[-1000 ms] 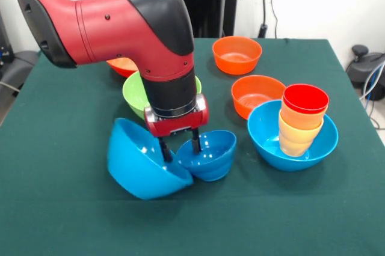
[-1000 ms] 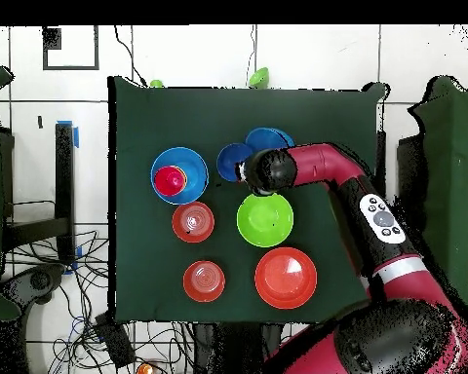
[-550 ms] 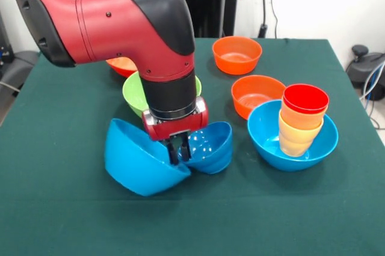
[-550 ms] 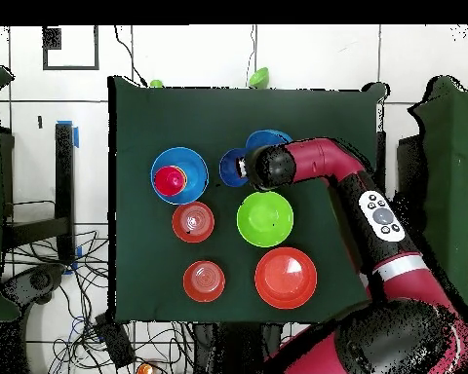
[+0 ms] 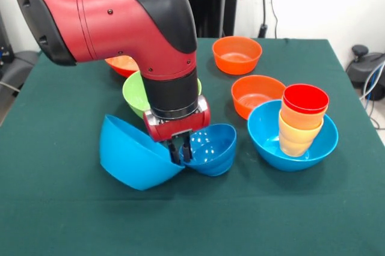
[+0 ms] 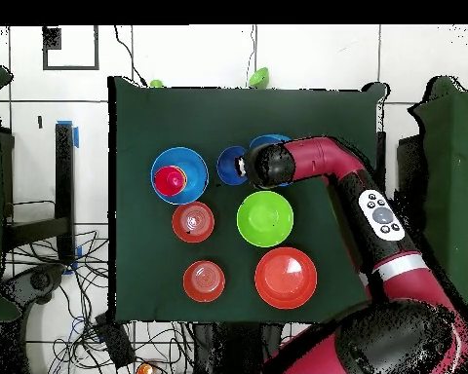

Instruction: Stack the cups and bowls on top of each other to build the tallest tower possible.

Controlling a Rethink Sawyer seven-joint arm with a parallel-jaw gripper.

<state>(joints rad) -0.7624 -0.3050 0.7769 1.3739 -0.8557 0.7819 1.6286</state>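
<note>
A: What are the fingers (image 5: 182, 149) doing right now?

B: I'm seeing them drawn almost together, pinching the rim of the small dark blue bowl (image 5: 210, 149). That bowl is tilting, its mouth facing up and toward the arm. The same fingers are also pressing against the edge of the large light blue bowl (image 5: 133, 156), which is tipping far onto its side, rounded underside showing, touching the small one.

A: And the arm?

B: I'm watching the red and black arm (image 5: 114, 21) reaching across from the side, then bending straight down at the wrist, so the fingers are pointing at the green surface (image 5: 60, 214). From overhead the wrist (image 6: 265, 164) is covering most of the large tipped bowl.

A: Where's the tower?

B: The tower (image 5: 299, 125) is sitting well apart: a second large light blue bowl carrying nested yellow-orange cups with the red cup (image 5: 305, 99) on top. All glossy, smooth plastic. The green bowl (image 5: 135, 95) is lying just behind the wrist, and two orange bowls (image 5: 237, 54) are resting farther back.
</note>
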